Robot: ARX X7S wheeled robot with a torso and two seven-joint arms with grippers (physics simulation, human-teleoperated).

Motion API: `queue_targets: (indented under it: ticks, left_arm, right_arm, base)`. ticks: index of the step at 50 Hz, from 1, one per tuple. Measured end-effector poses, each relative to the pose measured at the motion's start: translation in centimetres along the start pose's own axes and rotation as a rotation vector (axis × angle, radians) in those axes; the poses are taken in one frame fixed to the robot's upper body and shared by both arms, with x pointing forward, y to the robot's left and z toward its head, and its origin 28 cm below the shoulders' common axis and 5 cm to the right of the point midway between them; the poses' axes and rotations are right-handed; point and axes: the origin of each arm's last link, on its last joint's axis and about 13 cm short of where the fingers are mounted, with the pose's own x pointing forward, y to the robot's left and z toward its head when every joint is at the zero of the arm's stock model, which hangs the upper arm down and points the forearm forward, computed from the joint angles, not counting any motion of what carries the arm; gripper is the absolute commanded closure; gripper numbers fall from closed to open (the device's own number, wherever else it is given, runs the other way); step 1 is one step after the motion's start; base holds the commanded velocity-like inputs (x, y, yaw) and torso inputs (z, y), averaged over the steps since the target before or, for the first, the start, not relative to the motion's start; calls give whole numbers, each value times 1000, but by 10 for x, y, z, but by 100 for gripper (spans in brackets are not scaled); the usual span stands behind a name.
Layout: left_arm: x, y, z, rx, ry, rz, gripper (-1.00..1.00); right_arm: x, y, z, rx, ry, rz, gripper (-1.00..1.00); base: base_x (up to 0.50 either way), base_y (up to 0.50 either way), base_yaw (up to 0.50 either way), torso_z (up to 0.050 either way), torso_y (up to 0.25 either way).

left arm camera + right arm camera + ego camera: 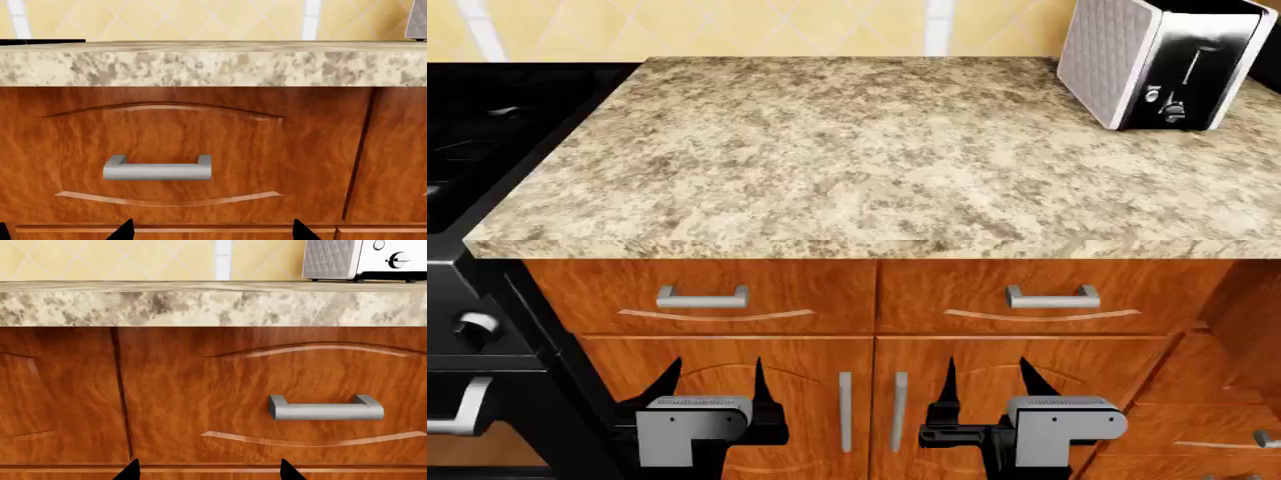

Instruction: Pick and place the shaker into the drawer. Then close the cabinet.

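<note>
Two grippers: both hang in front of the glossy reddish-brown wooden cabinet [868, 400], below its drawer fronts.
Left gripper [715, 395]: black fingers spread wide, holding nothing; the brushed-silver bar handle [702, 297] of the left drawer front [707, 295] sits just above and ahead of it.
Right gripper [988, 395]: fingers likewise apart and empty, under the second silver bar handle [1052, 297].
Shaker: no dark red cylinder shows in any view; the speckled granite countertop [868, 150] carries only a white-and-black toaster [1161, 60], far beyond the right gripper.
Risk: both drawers look shut, so pulling the wrong one, or fingers slipping off the thin bar, would likely cost time.
</note>
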Motion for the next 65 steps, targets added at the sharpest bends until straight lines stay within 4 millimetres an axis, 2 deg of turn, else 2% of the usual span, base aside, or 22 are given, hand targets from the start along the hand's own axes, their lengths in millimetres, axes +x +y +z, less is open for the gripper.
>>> queue_targets:
  ticks: [49,52,54,57,62,65]
  left_arm:
    - [0,-1,-1,30,-9,-7,-100]
    - [0,1,1,22,-9,1,-100]
    - [4,1,11,7,-19,8,-100]
    - [27,2,48,-30,-82,19,-100]
    - [87,1,138,-94,-221,30,-100]
    - [128,-1,206,-115,-354,15,-100]
  right_arm:
    - [-3,2,0,-29,-5,49,-100]
    - [-3,2,3,-18,-1,39,-100]
    - [1,1,14,-15,-11,31,-100]
    - [23,-5,54,-40,-83,21,-100]
    - [80,-11,135,-139,-131,53,-100]
    - [120,-9,198,-194,-222,85,-100]
  base:
    - [0,490,0,0,0]
    - [0,0,0,0,0]
    - [0,0,0,0,0]
    - [0,0,0,0,0]
    - [0,0,0,0,0]
    - [0,0,0,0,0]
